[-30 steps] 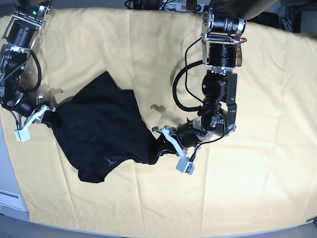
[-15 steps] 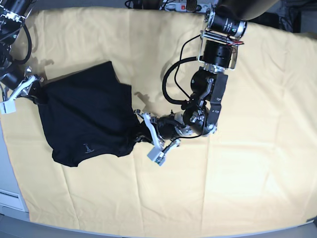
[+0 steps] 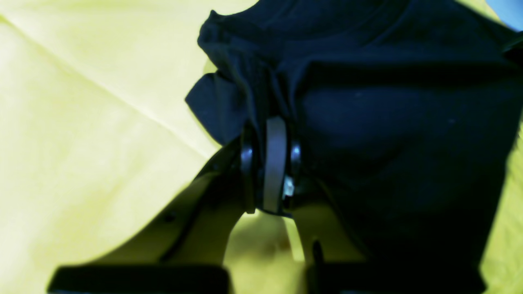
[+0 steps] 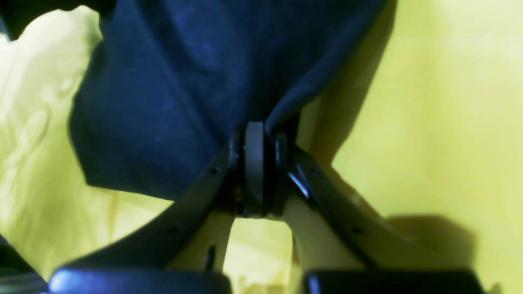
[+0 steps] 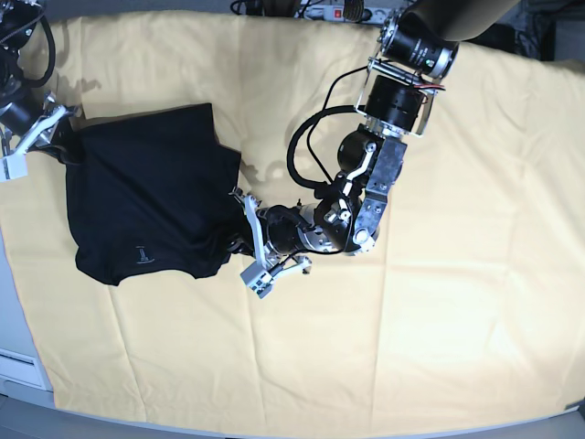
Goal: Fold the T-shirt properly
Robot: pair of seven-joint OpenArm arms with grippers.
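Black T-shirt (image 5: 151, 206) hangs stretched between both tools above the yellow-clothed table (image 5: 457, 320), far-left part of base view, pale logo (image 5: 142, 253) near its lower hem. Left tool (image 5: 239, 240) pinched shut on the shirt's right edge, cloth bunched between the fingers (image 3: 274, 163). Right tool (image 5: 57, 135) clamped on the upper-left corner, fabric draping from it (image 4: 255, 163).

T-shirt (image 5: 151, 215) above yellow cloth (image 5: 439, 320) | both tools (image 5: 245, 240) (image 5: 41, 137) pinching edges

Lab-like bench: yellow table cloth (image 5: 439, 347), power strip (image 5: 338, 11).
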